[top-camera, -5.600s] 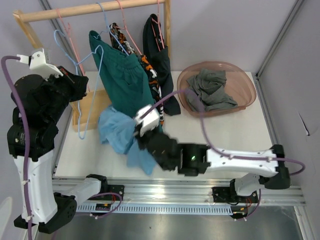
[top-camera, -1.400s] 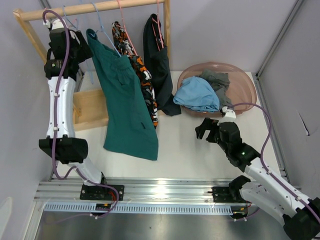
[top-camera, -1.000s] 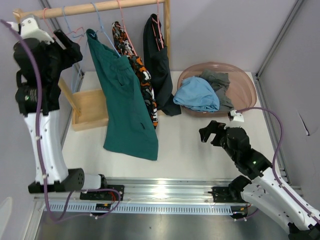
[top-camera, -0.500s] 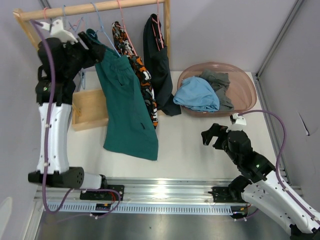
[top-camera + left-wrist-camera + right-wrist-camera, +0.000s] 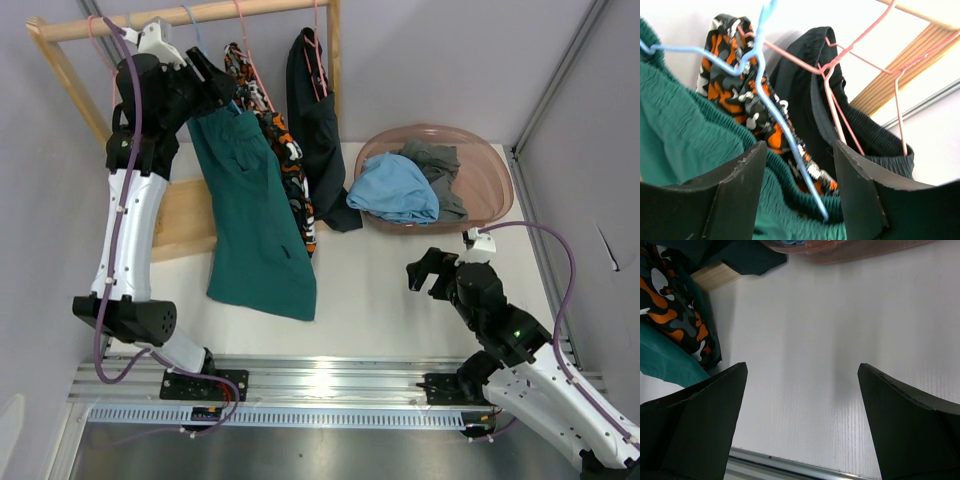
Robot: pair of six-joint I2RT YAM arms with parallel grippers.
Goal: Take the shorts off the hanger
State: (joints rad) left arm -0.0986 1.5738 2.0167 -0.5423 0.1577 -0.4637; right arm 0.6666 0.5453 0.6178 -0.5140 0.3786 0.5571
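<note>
Dark teal shorts [image 5: 250, 210] hang from a blue hanger [image 5: 771, 125] on the wooden rail [image 5: 190, 18]. Beside them hang orange-black-white patterned shorts [image 5: 288, 150] and black shorts [image 5: 315, 110], both on pink hangers [image 5: 840, 65]. My left gripper [image 5: 215, 82] is up at the teal waistband [image 5: 685, 135]. It is open, and its fingers [image 5: 735, 195] straddle the blue wire and the gathered band without pinching them. Light blue shorts [image 5: 395, 188] and grey shorts [image 5: 435, 160] lie in the pink basket [image 5: 497, 185]. My right gripper [image 5: 425, 270] hovers wide open over the white table [image 5: 805, 365], holding nothing.
The rack's wooden base [image 5: 185, 215] sits on the table at the left, under the left arm. Empty wire hangers [image 5: 100, 35] hang at the rail's left end. The black shorts' hem reaches down beside the basket. A metal rail [image 5: 320, 385] runs along the near edge.
The light blue shorts went from my right gripper into the basket. My left arm swung right along the rail to the teal waistband, its jaws narrowing. The right arm moved right and down to just in front of the basket.
</note>
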